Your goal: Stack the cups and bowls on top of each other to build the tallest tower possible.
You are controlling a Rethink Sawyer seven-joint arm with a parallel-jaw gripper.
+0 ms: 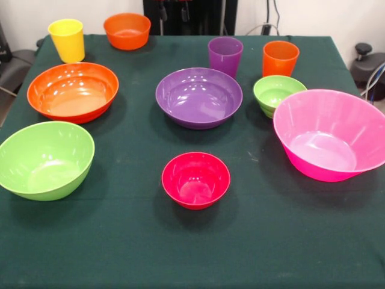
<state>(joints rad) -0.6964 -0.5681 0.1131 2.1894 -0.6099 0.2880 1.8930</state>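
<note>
Nothing is stacked yet: all ten pieces sit apart, upright and open side up, on the green-clothed tabletop. At the top edge of the front view only dark parts of the robot show, and the gripper cannot be picked out, so I cannot tell the state of its fingers.

The small red-magenta bowl stands alone near the middle of the front edge, with bare cloth all round it, which makes it a sensible base for the tower. The small orange bowl sits at the back edge, just beside the yellow cup in the back left corner. The step in hand, as I judge it, is to fetch that small orange bowl and set it in the red-magenta one.

To do it well, pinch the orange bowl's rim on the side away from the yellow cup, lift straight up, and carry it high over the large orange bowl and purple bowl. Centre it over the base before lowering, since glossy plastic can slide or tip.

The purple cup, orange cup and small green bowl cluster toward the back right; the pink bowl fills the right edge and the lime green bowl the left.
</note>
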